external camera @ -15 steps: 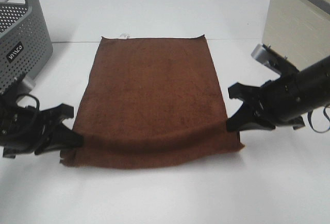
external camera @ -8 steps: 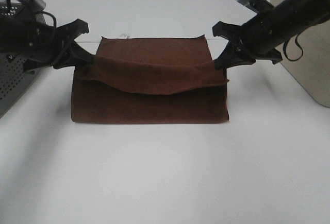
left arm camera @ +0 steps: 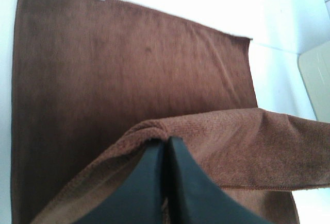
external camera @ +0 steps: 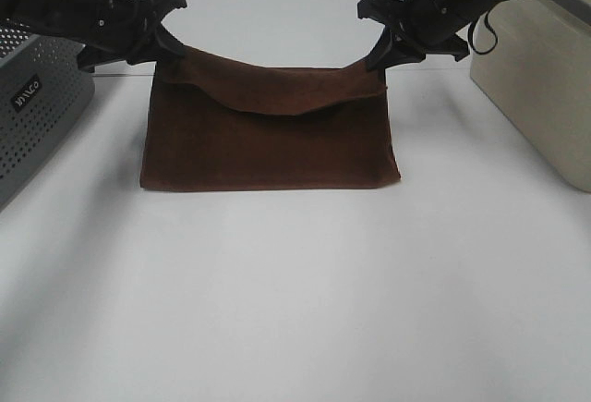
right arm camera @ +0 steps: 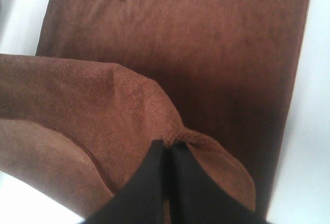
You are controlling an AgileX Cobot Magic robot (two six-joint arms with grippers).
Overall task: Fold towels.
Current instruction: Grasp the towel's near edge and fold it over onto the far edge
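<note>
White table (external camera: 295, 310) | towel (external camera: 268, 148) lies centre-far, half doubled over itself | left gripper (external camera: 174, 49) and right gripper (external camera: 375, 58) are closed on its lifted corners | cloth is judged soft, light, limp; corners are best gripped.

towel (external camera: 268, 148): matt fuzzy terry cloth; fingers (left arm camera: 147, 183): smooth blk plastic; table (external camera: 295, 310) matt wht.
</note>
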